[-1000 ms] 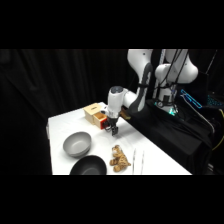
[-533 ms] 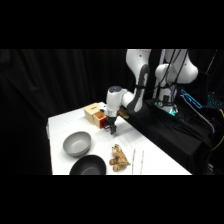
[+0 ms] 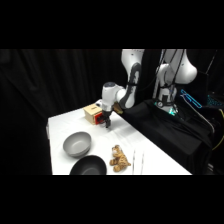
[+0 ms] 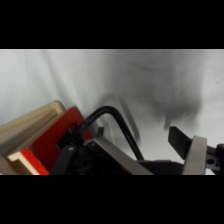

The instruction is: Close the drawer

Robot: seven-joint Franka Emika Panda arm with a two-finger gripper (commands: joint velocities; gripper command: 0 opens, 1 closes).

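You see the white table [image 3: 150, 150] carrying a grey bowl [image 3: 77, 143], a black bowl [image 3: 89, 165] and a brown toy [image 3: 119, 158]. At its far edge sits the drawer [image 3: 100, 118], red front facing the gripper [image 3: 106, 123], whose jaws stand apart just beside it.

Tan matt wooden box [image 3: 91, 111] with smooth red drawer [image 4: 52, 135] front beside gripper [image 3: 106, 123]; matt white table [image 3: 150, 155].

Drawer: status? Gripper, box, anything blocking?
Gripper low at the drawer, against its red front; fingers open. Wooden box at the table's far side. Grey bowl, black bowl, brown toy well apart, nothing blocking.
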